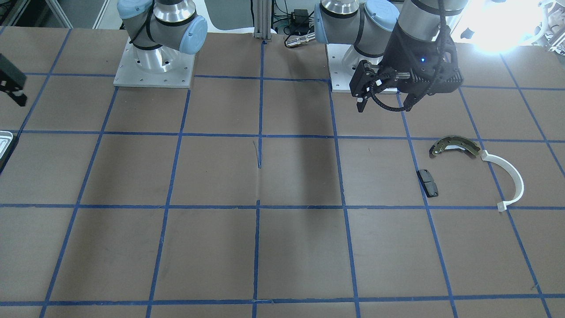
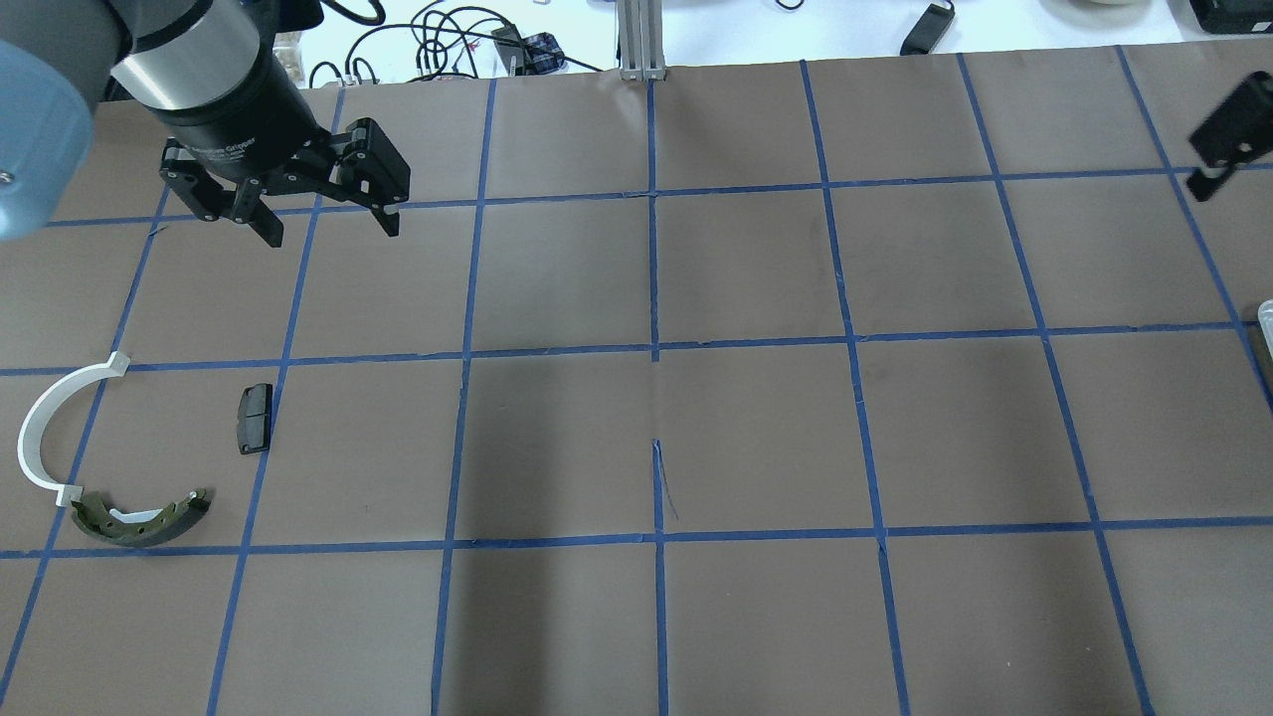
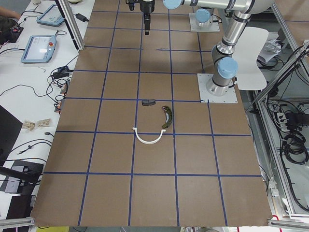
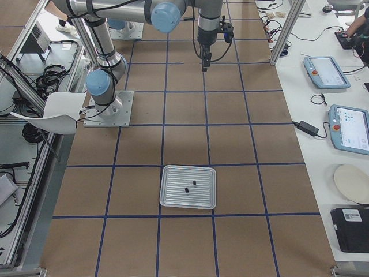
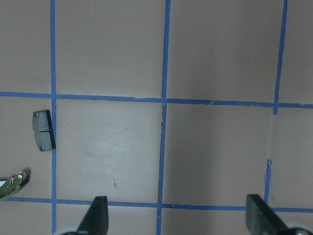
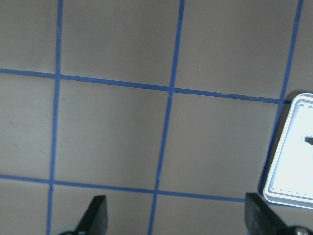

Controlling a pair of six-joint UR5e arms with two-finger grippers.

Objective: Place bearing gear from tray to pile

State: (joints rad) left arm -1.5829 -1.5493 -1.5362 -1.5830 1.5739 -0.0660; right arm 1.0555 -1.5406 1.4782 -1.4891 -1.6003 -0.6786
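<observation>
The left gripper (image 2: 332,233) and right gripper (image 6: 177,215) are being held spread wide, empty; two small black pieces (image 4: 186,189) are being kept in the tray (image 4: 171,202), well apart from the brake shoe (image 2: 139,519).

Overhead and front cameras look down from opposite sides of the table (image 2: 756,268), sharing the black pad (image 2: 254,419).

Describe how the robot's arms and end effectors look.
The left arm and right arm: silver-grey tubes, pale blue joint caps. The left end effector and right end effector: black, two-fingered. The left wrist bears white lettering, a black cable, a blue light.
</observation>
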